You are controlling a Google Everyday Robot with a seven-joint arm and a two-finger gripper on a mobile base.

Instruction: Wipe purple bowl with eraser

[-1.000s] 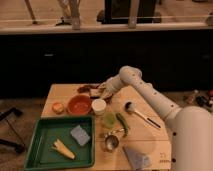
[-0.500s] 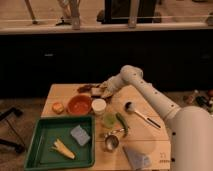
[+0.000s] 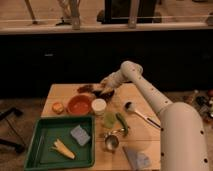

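The purple bowl (image 3: 106,93) is small and very dark. It sits at the back of the wooden table (image 3: 150,140), just behind a white cup and to the right of the larger orange-red bowl (image 3: 79,105). My gripper (image 3: 102,85) reaches in from the right on the white arm (image 3: 145,90) and sits low over the dark bowl's left rim. A brownish thing lies just left of it, at the bowl's edge; I cannot tell whether it is the eraser.
A white cup (image 3: 98,106), a yellow-green cup (image 3: 109,119), a green vegetable (image 3: 122,124), a metal cup (image 3: 111,142) and a ladle (image 3: 138,113) stand mid-table. A green tray (image 3: 42,152) at front left holds a blue sponge (image 3: 80,135) and a yellow item (image 3: 63,149). A small orange thing (image 3: 58,107) lies at the left.
My gripper has shifted very slightly to the right at the dark bowl. Nothing else has moved.
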